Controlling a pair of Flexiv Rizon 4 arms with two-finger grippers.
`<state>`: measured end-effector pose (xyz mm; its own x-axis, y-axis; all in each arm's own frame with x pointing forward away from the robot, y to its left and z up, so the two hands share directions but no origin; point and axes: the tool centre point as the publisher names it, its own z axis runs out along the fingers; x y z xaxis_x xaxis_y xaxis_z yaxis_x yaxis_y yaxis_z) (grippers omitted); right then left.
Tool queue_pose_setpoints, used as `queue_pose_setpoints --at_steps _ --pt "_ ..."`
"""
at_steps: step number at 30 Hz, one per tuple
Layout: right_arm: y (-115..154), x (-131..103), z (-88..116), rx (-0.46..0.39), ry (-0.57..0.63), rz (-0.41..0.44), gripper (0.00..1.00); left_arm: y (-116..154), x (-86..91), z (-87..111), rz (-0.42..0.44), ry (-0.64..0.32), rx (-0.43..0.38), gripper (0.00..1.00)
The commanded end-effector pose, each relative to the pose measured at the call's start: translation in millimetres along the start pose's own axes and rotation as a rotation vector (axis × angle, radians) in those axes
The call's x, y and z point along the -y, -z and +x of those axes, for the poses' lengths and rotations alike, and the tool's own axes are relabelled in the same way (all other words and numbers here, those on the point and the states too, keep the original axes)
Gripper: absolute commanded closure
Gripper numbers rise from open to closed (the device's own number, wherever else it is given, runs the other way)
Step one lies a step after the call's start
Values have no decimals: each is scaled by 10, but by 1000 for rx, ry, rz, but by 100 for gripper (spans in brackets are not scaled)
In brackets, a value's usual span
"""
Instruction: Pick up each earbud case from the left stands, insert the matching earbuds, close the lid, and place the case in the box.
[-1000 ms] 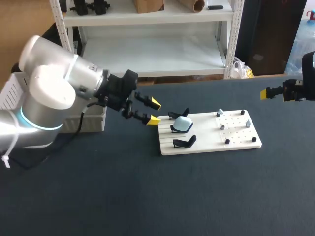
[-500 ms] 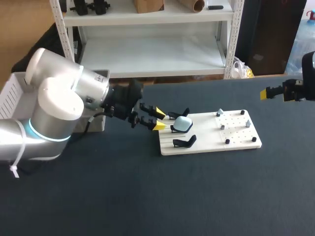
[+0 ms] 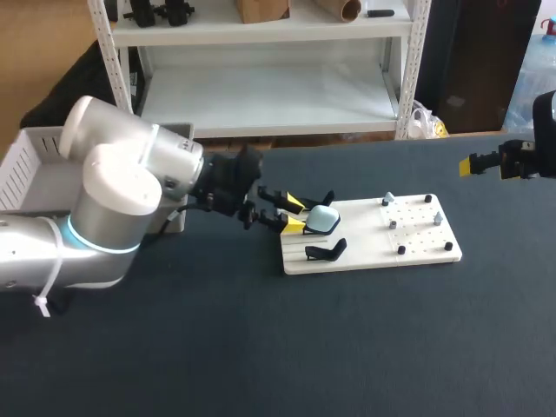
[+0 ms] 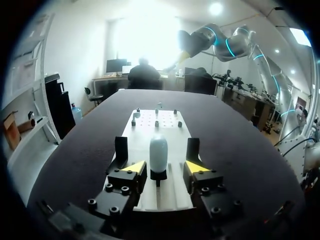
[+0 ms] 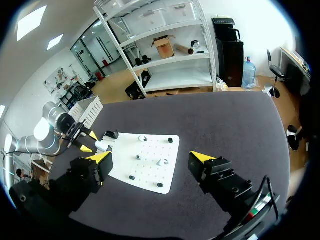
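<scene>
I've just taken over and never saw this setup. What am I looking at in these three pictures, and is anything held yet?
Two robot arms work at a dark table. One picture looks down from above; the round two come from wrist cameras. The left gripper, open, has its yellow tips either side of a pale blue rounded earbud case on a black stand on the white pegged board. The right gripper hangs open, away from it. Nothing is held.

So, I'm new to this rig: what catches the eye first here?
The left gripper, open, with a pale blue case just ahead between its fingers, at the white board's left end. The right gripper hangs open, far off by the table's right edge.
</scene>
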<state>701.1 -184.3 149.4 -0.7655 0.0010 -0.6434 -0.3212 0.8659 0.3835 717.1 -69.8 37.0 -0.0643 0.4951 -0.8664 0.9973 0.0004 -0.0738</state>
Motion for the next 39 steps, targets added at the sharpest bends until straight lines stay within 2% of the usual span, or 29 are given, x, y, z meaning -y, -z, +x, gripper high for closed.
queue_pose_setpoints --at_steps 1,16,27,39 --pt "-1 3 0 -1 1 -1 0 -70 -75 8 10 -3 1 52" --pt "-1 3 0 -1 1 -1 0 -195 -137 9 23 -5 -7 54" --pt "-1 3 0 -1 1 -1 0 -272 -153 -20 14 5 0 61" --pt "-1 3 0 -1 1 -1 0 -319 -131 -3 14 13 1 60"
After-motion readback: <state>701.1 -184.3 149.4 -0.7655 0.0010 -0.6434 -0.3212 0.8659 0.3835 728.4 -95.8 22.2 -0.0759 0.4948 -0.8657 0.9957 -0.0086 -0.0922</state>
